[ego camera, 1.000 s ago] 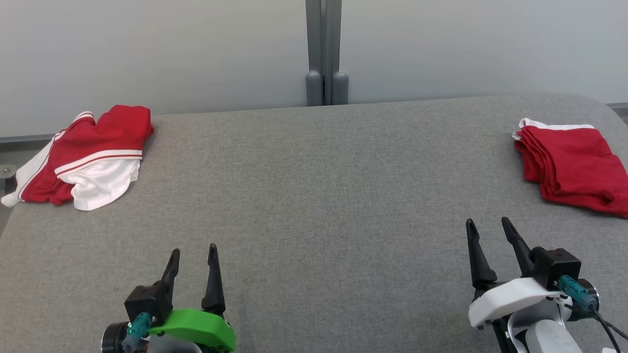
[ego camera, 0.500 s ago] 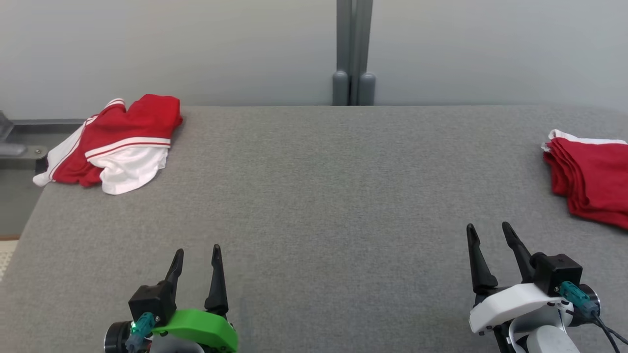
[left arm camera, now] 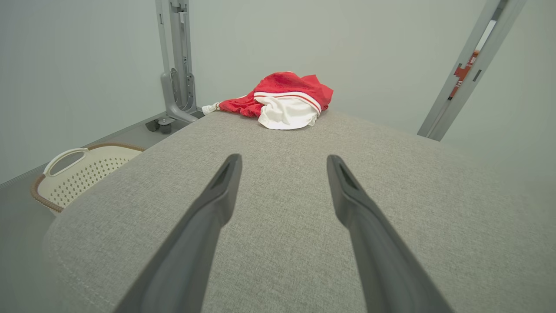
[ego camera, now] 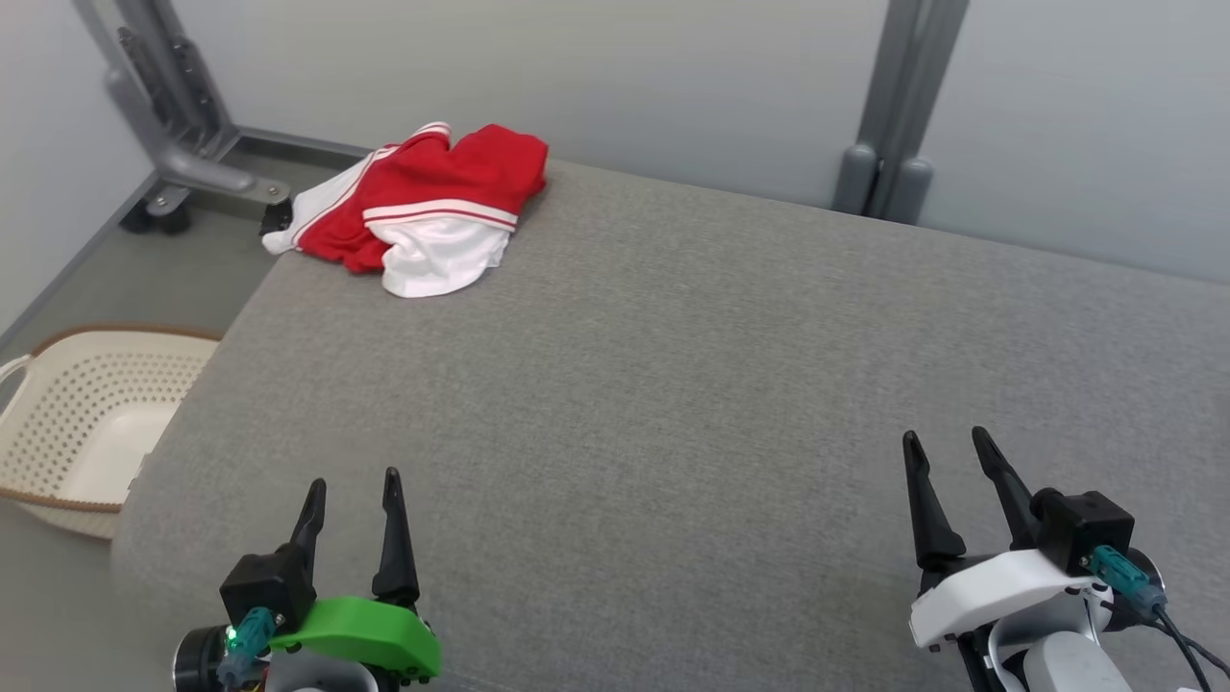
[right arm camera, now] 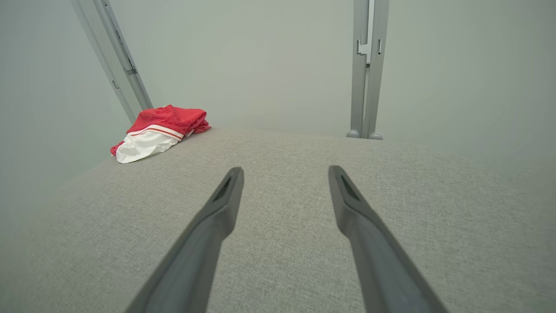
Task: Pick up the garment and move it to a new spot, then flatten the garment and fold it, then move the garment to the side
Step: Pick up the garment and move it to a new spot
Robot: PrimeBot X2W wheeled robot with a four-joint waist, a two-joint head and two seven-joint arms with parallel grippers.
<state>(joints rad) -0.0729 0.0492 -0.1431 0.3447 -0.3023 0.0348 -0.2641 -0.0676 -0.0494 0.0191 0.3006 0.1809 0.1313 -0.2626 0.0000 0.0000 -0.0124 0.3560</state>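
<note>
Crumpled garment (ego camera: 423, 207) sits upper left, on the counter (ego camera: 673, 384) corner. Left tool (ego camera: 353, 479) and right tool (ego camera: 944, 434) both wide, empty: likely staged pre-grasp.

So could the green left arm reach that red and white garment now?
Probably yes, with a long stretch: the left gripper is open and only bare grey surface separates it from the garment at the far corner.

The grey desk (ego camera: 673, 384) is seen from high up in the head view, looking down and toward its far left corner. In each wrist view it is seen from low down, near the front edge, along the left claw (left arm camera: 283, 157) or the right claw (right arm camera: 285, 168). The red and white garment (ego camera: 423, 207) at that corner is shared by all three views.
</note>
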